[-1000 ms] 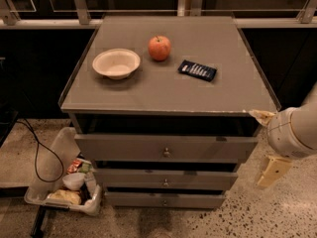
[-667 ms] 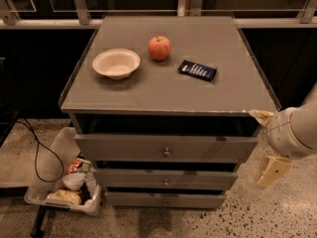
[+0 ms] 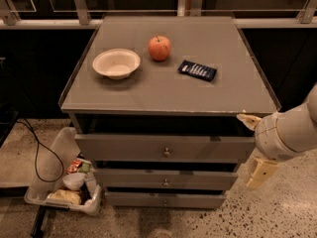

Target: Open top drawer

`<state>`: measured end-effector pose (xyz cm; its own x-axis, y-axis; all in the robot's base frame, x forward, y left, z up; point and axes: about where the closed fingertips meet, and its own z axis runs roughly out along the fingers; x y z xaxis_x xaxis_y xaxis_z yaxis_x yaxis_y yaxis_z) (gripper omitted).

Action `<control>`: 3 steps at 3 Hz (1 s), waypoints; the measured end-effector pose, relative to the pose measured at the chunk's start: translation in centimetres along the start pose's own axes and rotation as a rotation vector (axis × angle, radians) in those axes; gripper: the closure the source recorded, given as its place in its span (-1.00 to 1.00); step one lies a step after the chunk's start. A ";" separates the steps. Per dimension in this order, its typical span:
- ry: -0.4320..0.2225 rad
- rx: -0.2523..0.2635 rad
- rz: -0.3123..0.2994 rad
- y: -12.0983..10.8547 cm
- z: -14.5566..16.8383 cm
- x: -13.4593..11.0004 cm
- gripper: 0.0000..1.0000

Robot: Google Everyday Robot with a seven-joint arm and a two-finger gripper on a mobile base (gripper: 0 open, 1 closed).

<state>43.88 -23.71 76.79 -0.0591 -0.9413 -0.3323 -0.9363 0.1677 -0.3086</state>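
The top drawer (image 3: 124,148) is the wide grey-brown front panel just under the cabinet top, with a small round metal knob (image 3: 166,152) at its centre. A dark gap shows between its front and the cabinet top (image 3: 163,90); its inside is in shadow. Two slimmer drawers (image 3: 163,180) sit below it. My gripper (image 3: 253,147) is at the right end of the top drawer front, well right of the knob. One cream finger (image 3: 247,120) points up by the cabinet's corner, and the other hangs lower. It is open and holds nothing.
On the cabinet top stand a white bowl (image 3: 116,63), a red apple (image 3: 159,48) and a dark blue packet (image 3: 197,70). A plastic bin (image 3: 59,195) of rubbish and a black cable (image 3: 37,152) lie on the floor at lower left. A railing runs behind.
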 end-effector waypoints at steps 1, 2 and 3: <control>-0.033 0.000 -0.017 0.0 1.3 -0.3 -1.00; -0.078 0.008 -0.031 -0.3 3.3 -0.2 -1.00; -0.166 0.001 -0.033 -0.8 5.6 0.1 -1.00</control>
<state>46.59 -22.27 71.97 0.0298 -0.8850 -0.4646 -0.9363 0.1380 -0.3229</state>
